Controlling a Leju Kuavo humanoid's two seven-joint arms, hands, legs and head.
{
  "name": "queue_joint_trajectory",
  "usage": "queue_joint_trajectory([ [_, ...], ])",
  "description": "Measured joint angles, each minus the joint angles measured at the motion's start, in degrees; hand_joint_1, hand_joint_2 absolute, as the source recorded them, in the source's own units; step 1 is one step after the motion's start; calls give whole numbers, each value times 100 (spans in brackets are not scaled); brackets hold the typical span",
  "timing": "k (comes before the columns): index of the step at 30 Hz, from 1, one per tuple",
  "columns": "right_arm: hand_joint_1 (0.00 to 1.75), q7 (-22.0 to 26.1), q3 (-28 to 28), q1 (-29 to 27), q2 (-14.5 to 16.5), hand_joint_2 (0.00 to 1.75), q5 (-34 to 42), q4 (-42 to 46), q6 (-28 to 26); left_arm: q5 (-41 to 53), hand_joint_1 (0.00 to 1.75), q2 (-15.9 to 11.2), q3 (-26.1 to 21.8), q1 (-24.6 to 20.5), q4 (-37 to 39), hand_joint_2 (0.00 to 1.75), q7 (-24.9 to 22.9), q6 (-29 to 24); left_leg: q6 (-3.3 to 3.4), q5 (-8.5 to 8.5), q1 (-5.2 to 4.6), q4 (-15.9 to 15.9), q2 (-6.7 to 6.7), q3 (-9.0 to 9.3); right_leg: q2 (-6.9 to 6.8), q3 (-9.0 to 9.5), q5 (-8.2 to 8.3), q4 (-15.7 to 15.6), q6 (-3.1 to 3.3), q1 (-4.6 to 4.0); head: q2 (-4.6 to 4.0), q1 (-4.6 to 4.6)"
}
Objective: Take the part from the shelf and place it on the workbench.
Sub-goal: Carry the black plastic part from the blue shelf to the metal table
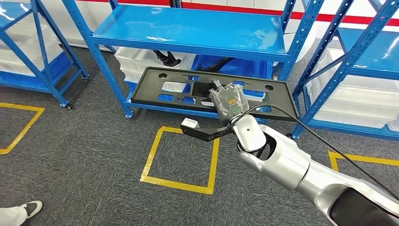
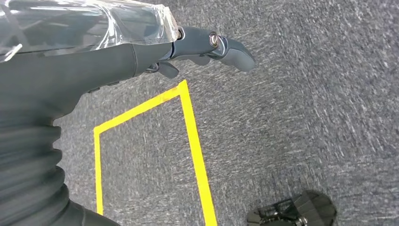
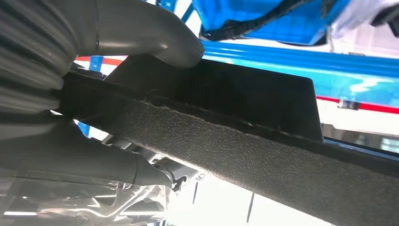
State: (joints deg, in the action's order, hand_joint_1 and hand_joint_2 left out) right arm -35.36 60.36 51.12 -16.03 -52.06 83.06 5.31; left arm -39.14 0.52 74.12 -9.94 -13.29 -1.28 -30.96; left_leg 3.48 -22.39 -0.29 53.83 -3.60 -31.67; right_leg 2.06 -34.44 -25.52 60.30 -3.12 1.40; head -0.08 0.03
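The right hand (image 1: 229,101), wrapped in clear plastic, grips a long flat black panel (image 1: 155,87) near its middle, holding it level in the air in front of the blue shelf (image 1: 188,28) and above the grey carpet (image 1: 84,160). In the right wrist view the thick grey thumb (image 3: 155,40) presses on one face of the panel (image 3: 244,117) while the rest of the hand lies against the other face, so the fingers are clamped on its edge. The panel has several cut-out openings, and through them the lower shelf board shows blue. White bins (image 1: 141,59) sit on the lower level behind it. A yellow taped square (image 1: 181,160) marks the carpet just below the arm. The left hand (image 2: 141,52) hangs over the carpet beside a yellow taped outline (image 2: 193,136); its dark fingers (image 2: 221,47) stretch out straight with nothing between them. A person's white shoe (image 1: 28,208) shows at the lower left corner of the head view.
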Motion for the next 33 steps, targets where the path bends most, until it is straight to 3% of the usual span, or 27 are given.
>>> queue_joint_trajectory([
  [2,175,3,1,15,-5,175,-27,44,13,7,0,3,-1,-25,-1,175,18,0,-54,1,5,70,-98,-105,168,156,103,-408,24,9,0,-2],
  [4,175,6,5,19,-7,175,-54,87,46,-14,0,6,-2,-35,-2,175,38,-3,-117,29,24,98,-190,-196,107,130,92,-436,62,3,1,3],
  [6,175,-7,9,27,-10,175,-69,131,92,-30,0,16,-2,-27,-2,175,49,1,-194,-56,23,244,-59,-299,-17,125,111,-453,116,17,1,5],
  [8,175,-36,10,29,-21,175,-57,186,125,-15,0,35,-2,-36,-2,175,43,21,-276,-354,39,830,196,-582,-141,126,118,-462,154,27,1,-2],
  [10,175,-67,11,-8,-40,175,-29,233,142,24,0,55,-2,-52,-2,175,17,54,-336,-643,82,1610,290,-951,-274,125,113,-462,166,21,0,-7],
  [11,175,-78,14,-40,-52,175,-14,259,149,45,0,63,-2,-60,-2,175,-4,73,-352,-677,97,1811,307,-1050,-342,126,110,-462,166,20,0,-7],
  [12,175,-85,19,-73,-63,175,1,288,152,57,0,68,-2,-64,-2,175,-31,87,-361,-604,109,1770,325,-1030,-404,127,107,-462,164,22,-1,-7],
  [13,175,-92,23,-97,-72,175,13,322,154,67,0,70,-2,-65,-2,175,-54,99,-360,-448,117,1497,358,-895,-461,131,104,-462,160,24,-1,-7],
  [15,175,-98,27,-116,-87,175,31,384,154,85,0,69,-2,-62,-2,175,-73,105,-332,-109,88,639,565,-467,-557,142,91,-462,135,12,-1,-8],
  [17,175,-103,26,-123,-114,175,33,432,153,113,0,66,-2,-78,-2,175,-61,97,-260,11,30,163,705,-255,-649,152,78,-463,88,-18,0,-2],
  [20,175,-98,27,-149,-140,175,36,479,152,133,0,48,-2,-83,-1,175,-69,88,-135,26,-3,111,547,-251,-758,182,41,-464,-12,-13,1,3],
  [22,175,-95,27,-163,-161,175,38,508,149,151,0,32,-2,-81,0,175,-71,88,-34,74,11,74,429,-221,-570,89,-165,-194,-46,10,1,4],
  [24,175,-88,28,-210,-193,175,39,529,146,167,0,22,-2,-92,0,175,-56,90,38,100,12,62,304,-218,-303,-237,-545,544,-38,5,1,7],
  [25,175,-85,30,-253,-210,175,39,537,146,169,0,21,-2,-95,0,175,-50,93,54,104,5,63,228,-219,-244,-430,-692,949,-36,-3,1,8],
  [26,175,-82,32,-299,-228,175,39,540,145,176,0,22,-2,-91,0,175,-48,97,56,106,1,65,145,-218,-218,-568,-746,1212,-38,-10,1,8],
  [27,175,-81,34,-338,-244,175,40,544,145,188,0,23,-2,-83,0,175,-51,102,56,106,-1,71,59,-217,-206,-611,-690,1260,-39,-12,1,8],
  [29,175,-81,35,-373,-273,175,40,551,142,225,0,24,-2,-65,0,175,-68,109,47,101,6,95,-102,-218,-120,-382,-310,685,-33,1,1,9],
  [31,175,-81,33,-378,-304,175,39,564,140,253,0,29,0,-59,0,175,-92,117,10,79,2,155,-235,-256,161,-56,10,-72,-21,37,1,7],
  [33,175,-78,33,-397,-324,175,40,589,139,263,0,36,3,-45,0,175,-112,126,-52,76,10,193,-349,-321,298,54,70,-352,4,38,-1,3],
])
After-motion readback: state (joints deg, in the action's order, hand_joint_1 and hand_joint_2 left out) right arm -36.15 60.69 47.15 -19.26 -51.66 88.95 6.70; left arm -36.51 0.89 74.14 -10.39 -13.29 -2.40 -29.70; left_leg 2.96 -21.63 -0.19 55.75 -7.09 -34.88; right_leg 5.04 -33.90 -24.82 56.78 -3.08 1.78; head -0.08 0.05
